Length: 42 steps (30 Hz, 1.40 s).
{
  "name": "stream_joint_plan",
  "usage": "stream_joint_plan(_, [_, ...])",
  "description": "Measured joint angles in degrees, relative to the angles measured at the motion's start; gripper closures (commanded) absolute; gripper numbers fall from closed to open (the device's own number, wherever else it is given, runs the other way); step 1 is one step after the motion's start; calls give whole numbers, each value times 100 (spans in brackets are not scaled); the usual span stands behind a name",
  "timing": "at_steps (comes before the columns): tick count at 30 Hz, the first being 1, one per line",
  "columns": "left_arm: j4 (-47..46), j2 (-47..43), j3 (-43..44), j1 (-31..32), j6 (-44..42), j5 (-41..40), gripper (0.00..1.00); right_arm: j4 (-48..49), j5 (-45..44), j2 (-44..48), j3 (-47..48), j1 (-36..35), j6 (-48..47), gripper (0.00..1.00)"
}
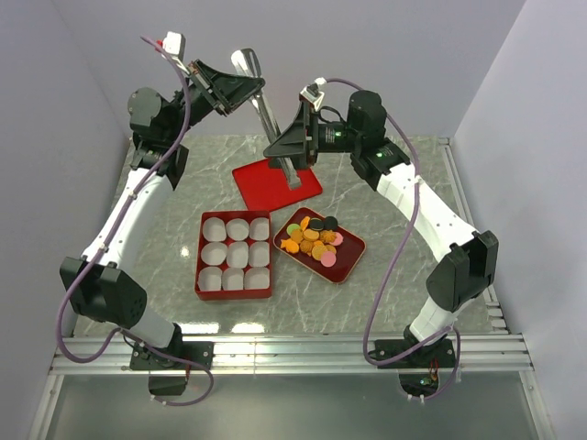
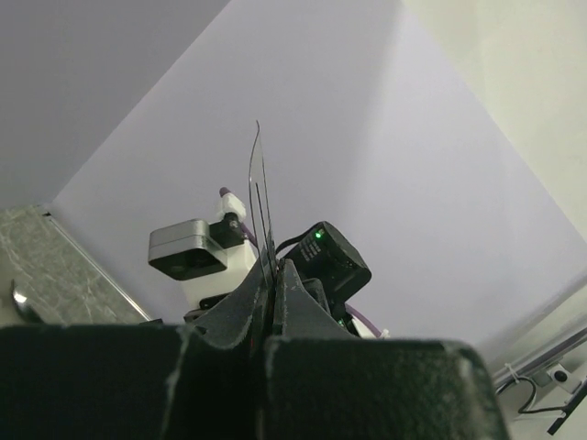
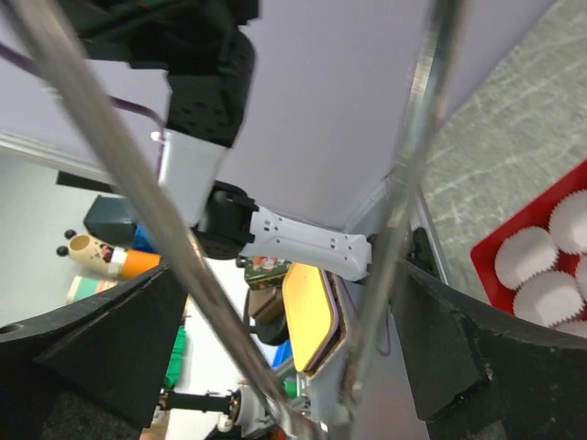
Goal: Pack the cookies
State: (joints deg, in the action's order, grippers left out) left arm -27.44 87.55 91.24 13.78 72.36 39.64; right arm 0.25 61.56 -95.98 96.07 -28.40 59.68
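Note:
The cookies, orange, green, pink and black discs, lie heaped in a small red tray right of centre. A pair of metal tongs hangs slanted in the air above the back of the table. My left gripper is shut on their upper end; the left wrist view shows thin metal strips rising from my closed left gripper. My right gripper stands wide open lower down, with both tong arms running between its fingers and lying close to their inner faces. Neither gripper is near the cookies.
A red box holding several white paper cups stands left of the cookie tray, and its corner also shows in the right wrist view. A flat red lid lies behind both. Grey walls enclose the marble table.

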Motion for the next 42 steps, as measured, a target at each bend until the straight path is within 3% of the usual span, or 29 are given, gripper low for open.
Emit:
stream_joint_plan(7, [-136, -33, -219, 35, 109, -280, 100, 667, 127, 0, -24, 0, 494, 26])
stream_joint_plan(22, [-7, -155, -411, 186, 133, -682, 99, 964, 299, 4, -98, 4, 540, 67])
stream_joint_plan(24, [33, -155, -420, 184, 162, -695, 87, 964, 306, 4, -98, 4, 540, 68])
stream_joint_plan(25, [72, -155, -420, 184, 140, -699, 74, 964, 321, 2, -98, 4, 540, 69])
stream_joint_plan(28, [302, -155, -422, 192, -44, -695, 51, 944, 330, 15, -98, 4, 540, 69])
stream_joint_plan(31, [522, -175, -422, 214, -195, -708, 39, 695, 229, 17, -98, 7, 472, 69])
stream_joint_plan(35, [1010, -278, -409, 225, -472, -793, 29, 330, 131, 17, -98, 48, 326, 69])
stream_joint_plan(42, [2170, -428, -186, 238, -1047, -1071, 25, -13, 2, 17, -98, 254, 39, 69])
